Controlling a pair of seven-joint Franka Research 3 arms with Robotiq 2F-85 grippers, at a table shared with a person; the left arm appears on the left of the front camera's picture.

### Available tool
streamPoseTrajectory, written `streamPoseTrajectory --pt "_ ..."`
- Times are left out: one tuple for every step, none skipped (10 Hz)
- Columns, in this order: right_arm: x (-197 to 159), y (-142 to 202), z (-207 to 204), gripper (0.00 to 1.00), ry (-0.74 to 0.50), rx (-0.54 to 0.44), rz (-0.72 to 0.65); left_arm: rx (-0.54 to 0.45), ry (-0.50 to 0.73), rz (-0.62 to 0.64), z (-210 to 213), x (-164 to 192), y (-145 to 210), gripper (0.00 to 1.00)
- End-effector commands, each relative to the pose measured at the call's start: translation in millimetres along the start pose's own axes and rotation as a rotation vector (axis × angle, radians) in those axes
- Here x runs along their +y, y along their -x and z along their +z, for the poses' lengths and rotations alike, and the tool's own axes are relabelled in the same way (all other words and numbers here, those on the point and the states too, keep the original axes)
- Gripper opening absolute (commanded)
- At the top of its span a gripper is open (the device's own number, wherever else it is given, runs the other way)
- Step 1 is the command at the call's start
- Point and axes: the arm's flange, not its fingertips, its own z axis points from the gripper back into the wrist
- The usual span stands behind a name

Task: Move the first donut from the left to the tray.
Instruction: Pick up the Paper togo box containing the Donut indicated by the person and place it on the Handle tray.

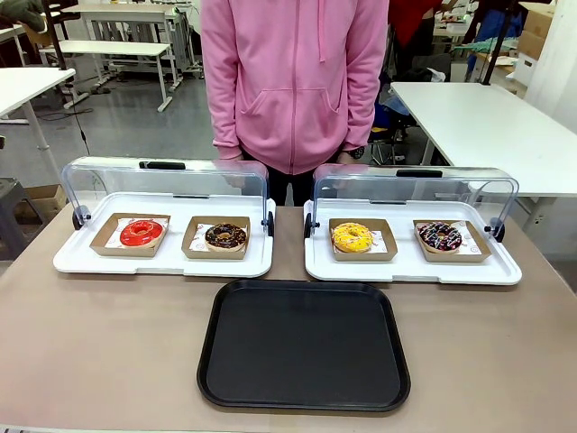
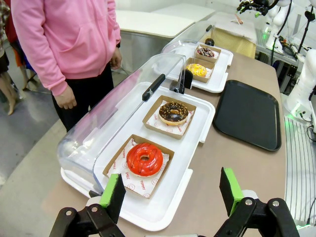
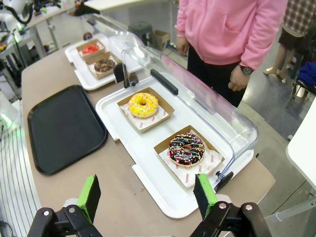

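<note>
The left claw [image 2: 173,192] is spread wide with nothing between its green pads, held high and short of the left white tray [image 1: 81,262]. The right claw [image 3: 147,196] is just as wide apart and also empty, held high and short of the right white tray [image 1: 406,271].

There are four ring donuts, each in its own shallow brown cardboard holder, two to a white tray. The red-glazed donut [image 2: 144,159] sits in the outer holder [image 1: 106,236] of the left tray, the first from the left, straight ahead of the left claw and well clear of it. Beside it in that tray is a chocolate-glazed donut [image 1: 225,236] with what look like pale crumbs on top, though the topping is too small to be sure. The right tray holds a yellow donut [image 1: 352,236] on its inner side and a dark donut with coloured sprinkles [image 1: 440,236] on its outer side.

Each white tray has a clear domed lid with a black handle, the left lid [image 1: 162,185] and the right lid [image 1: 415,189], both swung up and back on their hinges.

One black tray [image 1: 304,347] lies flat on the brown surface [image 1: 108,361], nearer the robot than the white trays and centred between them, with nothing on it.

A person in a pink hoodie [image 1: 293,81] stands at the far side, arms down.
</note>
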Motion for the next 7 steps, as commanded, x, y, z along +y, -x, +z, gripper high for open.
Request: streamPoseTrajectory --pt "-0.9 -1.2 -2.2 1.00 0.000 -0.025 0.009 0.007 -0.002 0.004 -0.5 0.2 -0.8 1.00" --pt "-0.9 -1.2 -2.2 1.00 0.000 -0.025 0.009 0.007 -0.002 0.004 -0.5 0.2 -0.8 1.00" --pt "-0.9 -1.2 -2.2 1.00 0.000 -0.025 0.009 0.007 -0.002 0.004 -0.5 0.2 -0.8 1.00" --pt "-0.9 -1.2 -2.2 1.00 0.000 -0.025 0.009 0.007 -0.002 0.004 -0.5 0.2 -0.8 1.00" --pt "-0.9 -1.2 -2.2 1.00 0.000 -0.025 0.009 0.007 -0.002 0.004 -0.5 0.2 -0.8 1.00" --pt "-0.9 -1.2 -2.2 1.00 0.000 -0.025 0.009 0.007 -0.002 0.004 -0.5 0.2 -0.8 1.00" --pt "-0.9 -1.2 -2.2 1.00 0.000 -0.025 0.009 0.007 -0.002 0.004 -0.5 0.2 -0.8 1.00"
